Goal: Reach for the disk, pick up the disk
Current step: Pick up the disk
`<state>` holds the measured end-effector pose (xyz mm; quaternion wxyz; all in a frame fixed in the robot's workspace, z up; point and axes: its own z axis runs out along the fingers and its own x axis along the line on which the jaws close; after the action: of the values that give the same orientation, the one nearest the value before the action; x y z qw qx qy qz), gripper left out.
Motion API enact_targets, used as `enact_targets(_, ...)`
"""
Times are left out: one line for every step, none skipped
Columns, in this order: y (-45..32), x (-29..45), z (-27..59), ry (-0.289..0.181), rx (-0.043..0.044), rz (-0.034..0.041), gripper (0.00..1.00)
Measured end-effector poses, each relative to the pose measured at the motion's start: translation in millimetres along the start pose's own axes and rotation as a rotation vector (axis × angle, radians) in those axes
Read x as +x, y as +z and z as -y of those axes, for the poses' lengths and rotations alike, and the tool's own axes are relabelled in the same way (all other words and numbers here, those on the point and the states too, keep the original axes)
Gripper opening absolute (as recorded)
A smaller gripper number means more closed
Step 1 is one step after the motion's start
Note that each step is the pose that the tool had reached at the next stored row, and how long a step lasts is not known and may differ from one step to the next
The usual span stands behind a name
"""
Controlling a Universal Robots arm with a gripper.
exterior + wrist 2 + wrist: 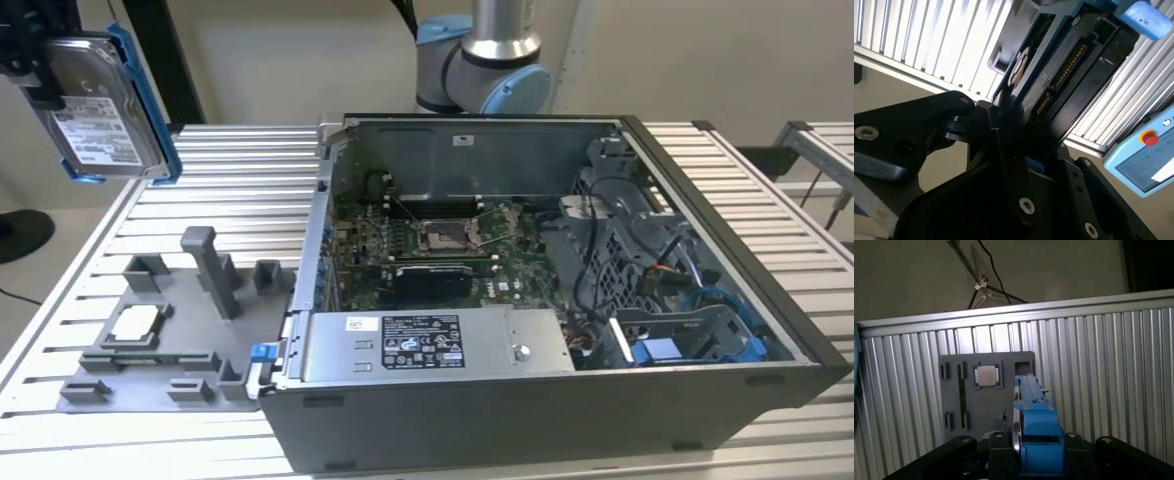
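Observation:
The disk [107, 105] is a silver hard drive with a white label and blue rails. It hangs upright in the air, high above the slatted table at the exterior view's left. My black gripper [47, 70] is shut on its upper end. In the first wrist view the disk [1035, 412] shows edge-on with its blue rail, between my gripper's [1036, 452] two black fingers. In the second wrist view the disk's [1059, 70] connector edge faces the camera, running out from my gripper [1021, 150], which clamps its near end.
Below the disk lies a grey fixture tray [200, 375] holding a small square CPU chip [138, 322]. An open computer case [747, 330] with a long grey metal box [427, 345] stands to the exterior view's right. A blue pendant [1144, 160] lies off the table.

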<state>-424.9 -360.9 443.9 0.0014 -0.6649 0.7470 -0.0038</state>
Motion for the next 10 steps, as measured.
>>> enact_targets(-1.2,0.0,0.0,0.000,0.0000,0.0000,0.00)
enact_targets(-2.4,0.0,0.0,0.000,0.0001,0.0000,0.00)
enact_targets(-3.7,0.0,0.0,0.000,0.0000,0.0000,0.00)
enact_targets(-4.9,0.0,0.0,0.000,0.0000,0.0000,0.00)
enact_targets(-6.1,0.0,0.0,0.000,0.0000,0.0000,0.00)
enact_targets(-7.4,0.0,0.0,0.000,-0.0001,0.0000,0.00)
enact_targets(-8.8,0.0,0.0,0.000,-0.0001,-0.0001,0.00)
enact_targets(-10.1,0.0,0.1,0.000,0.0000,0.0000,0.00)
enact_targets(-11.4,0.0,0.1,0.000,0.0000,0.0000,0.00)
enact_targets(-12.9,0.0,0.1,0.000,0.0001,0.0000,0.00)
